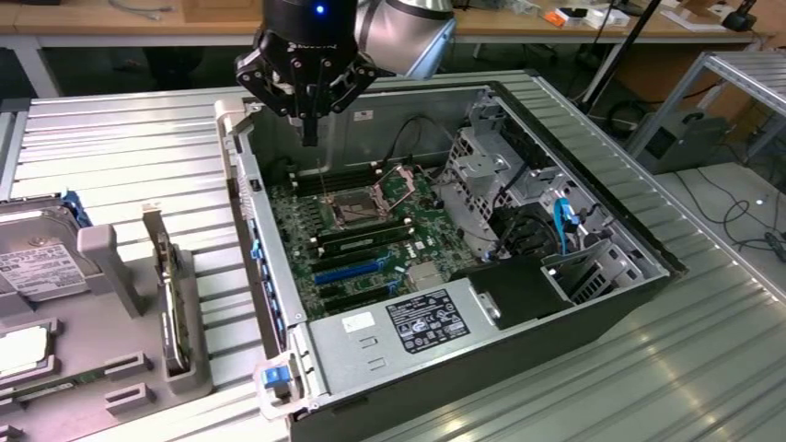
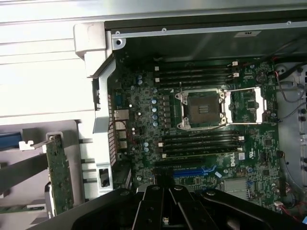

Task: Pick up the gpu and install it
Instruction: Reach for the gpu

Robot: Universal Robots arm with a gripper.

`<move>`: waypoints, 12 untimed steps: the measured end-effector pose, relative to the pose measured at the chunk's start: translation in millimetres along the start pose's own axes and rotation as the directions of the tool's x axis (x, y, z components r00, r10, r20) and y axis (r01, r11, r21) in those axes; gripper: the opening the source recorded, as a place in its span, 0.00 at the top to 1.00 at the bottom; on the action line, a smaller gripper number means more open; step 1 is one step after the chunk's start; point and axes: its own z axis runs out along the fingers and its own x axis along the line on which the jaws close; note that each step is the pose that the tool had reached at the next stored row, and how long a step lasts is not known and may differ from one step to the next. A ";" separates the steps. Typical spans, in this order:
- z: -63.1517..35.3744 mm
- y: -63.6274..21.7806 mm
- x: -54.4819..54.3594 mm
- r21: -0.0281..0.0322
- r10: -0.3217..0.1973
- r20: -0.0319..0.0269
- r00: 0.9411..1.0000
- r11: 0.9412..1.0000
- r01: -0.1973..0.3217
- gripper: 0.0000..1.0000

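1. At the exterior view's far left, a hard drive [image 1: 31,262] with a white label lies in a grey parts holder [image 1: 109,276] on a ribbed metal table [image 1: 123,147].
2. The gpu [image 1: 169,304] stands on its long edge in a slot of that same holder, just beside the open computer case and outside it. In the wrist view its greenish circuit-board face [image 2: 60,179] shows, with a silver bracket at one end. Nothing is touching it.
3. Right of the holder, the computer case [image 1: 590,313] lies on its side with the cover off, its inside facing up.
4. The gripper [image 1: 309,138] hangs above the far-left part of the case, over the motherboard [image 1: 356,230]. Its two fingers are pressed together, point straight down and hold nothing. It is well apart from the gpu. The wrist view shows the dark gripper [image 2: 165,208] over the board's edge.
5. On the motherboard, a square processor socket [image 2: 201,108] sits between rows of memory slots. A blue expansion slot [image 2: 194,171] lies beside the nearer row.
6. Further right, a silver power supply [image 1: 418,322] fills the near corner, and a metal drive cage [image 1: 491,170] stands beyond it.
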 end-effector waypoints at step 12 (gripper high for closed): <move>-0.2 -0.7 9.4 0.000 0.000 0.000 1.000 1.000 0.000 0.90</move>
